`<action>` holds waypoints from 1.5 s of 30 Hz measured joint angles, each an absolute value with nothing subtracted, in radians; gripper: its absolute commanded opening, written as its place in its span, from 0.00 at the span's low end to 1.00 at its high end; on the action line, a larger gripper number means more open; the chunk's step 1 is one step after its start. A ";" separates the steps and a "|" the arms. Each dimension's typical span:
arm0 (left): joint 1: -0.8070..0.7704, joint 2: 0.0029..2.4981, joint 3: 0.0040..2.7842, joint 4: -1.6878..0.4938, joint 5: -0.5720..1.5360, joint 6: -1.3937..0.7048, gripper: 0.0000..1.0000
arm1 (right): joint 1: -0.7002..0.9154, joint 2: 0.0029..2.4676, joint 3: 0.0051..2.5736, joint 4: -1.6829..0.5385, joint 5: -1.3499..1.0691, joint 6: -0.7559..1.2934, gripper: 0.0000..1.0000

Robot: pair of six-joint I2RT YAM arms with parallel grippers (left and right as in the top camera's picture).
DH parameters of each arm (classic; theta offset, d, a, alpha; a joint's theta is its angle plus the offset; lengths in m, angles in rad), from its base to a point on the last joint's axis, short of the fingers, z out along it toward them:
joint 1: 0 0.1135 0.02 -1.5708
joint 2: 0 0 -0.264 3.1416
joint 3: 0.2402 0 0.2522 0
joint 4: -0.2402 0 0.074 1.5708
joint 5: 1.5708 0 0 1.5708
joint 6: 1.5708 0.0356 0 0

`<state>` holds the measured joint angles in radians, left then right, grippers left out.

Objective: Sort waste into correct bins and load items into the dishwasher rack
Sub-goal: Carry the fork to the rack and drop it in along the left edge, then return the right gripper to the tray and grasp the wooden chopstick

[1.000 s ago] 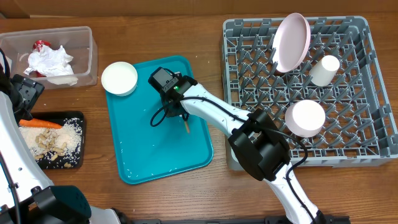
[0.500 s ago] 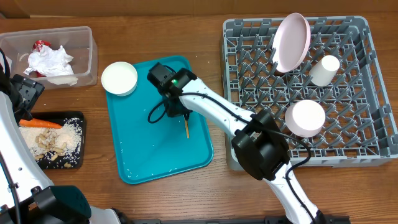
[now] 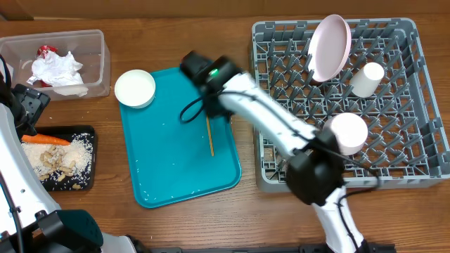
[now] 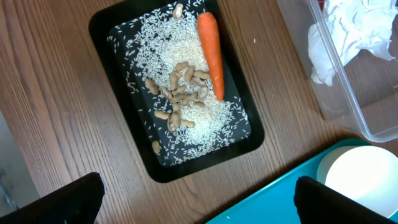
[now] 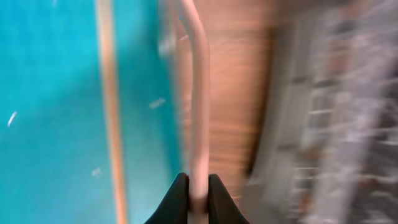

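Swung toward the rack (image 3: 261, 42), right fingers (image 5: 179, 200) pinch a pale fork handle (image 5: 198, 93); left fingers (image 4: 68, 199) spread.

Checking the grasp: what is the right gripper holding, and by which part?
A thin pale utensil, likely the fork, pinched at its near end; blur hides more. The wooden stick lies free.

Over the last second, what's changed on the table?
The right gripper closed on a thin pale item, apparently the white fork, and swung from the middle of the teal tray toward the dishwasher rack. The wooden stick stayed on the tray; the open left gripper is unchanged.
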<state>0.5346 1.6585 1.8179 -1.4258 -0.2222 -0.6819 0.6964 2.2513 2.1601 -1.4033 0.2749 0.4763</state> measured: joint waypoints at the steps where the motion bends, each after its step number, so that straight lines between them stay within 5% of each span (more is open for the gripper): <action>1: 0.535 1.658 1.818 -1.426 -0.222 -0.682 1.00 | 0.670 2.228 2.160 -1.405 0.288 0.477 0.04; 9: 0.535 1.658 1.818 -1.426 -0.222 -0.682 1.00 | 0.428 2.125 2.159 -1.305 0.233 0.306 0.04; 18: 0.535 1.658 1.818 -1.426 -0.222 -0.682 1.00 | 0.340 2.126 2.025 -1.164 0.094 0.155 0.05; 22: 0.535 1.658 1.818 -1.426 -0.222 -0.682 1.00 | 0.330 2.126 1.964 -1.110 0.047 0.130 0.41; 25: 0.535 1.658 1.818 -1.426 -0.222 -0.682 1.00 | 0.330 2.126 1.942 -1.093 0.025 0.115 0.56; 36: 0.535 1.658 1.818 -1.426 -0.222 -0.682 1.00 | 0.337 2.125 2.024 -1.258 -0.001 0.170 0.61; 40: 0.535 1.658 1.818 -1.426 -0.222 -0.682 1.00 | 0.384 2.106 2.078 -1.258 -0.048 0.193 0.75; 45: 0.535 1.658 1.818 -1.426 -0.222 -0.682 1.00 | 0.528 2.094 2.077 -1.201 -0.072 0.216 0.70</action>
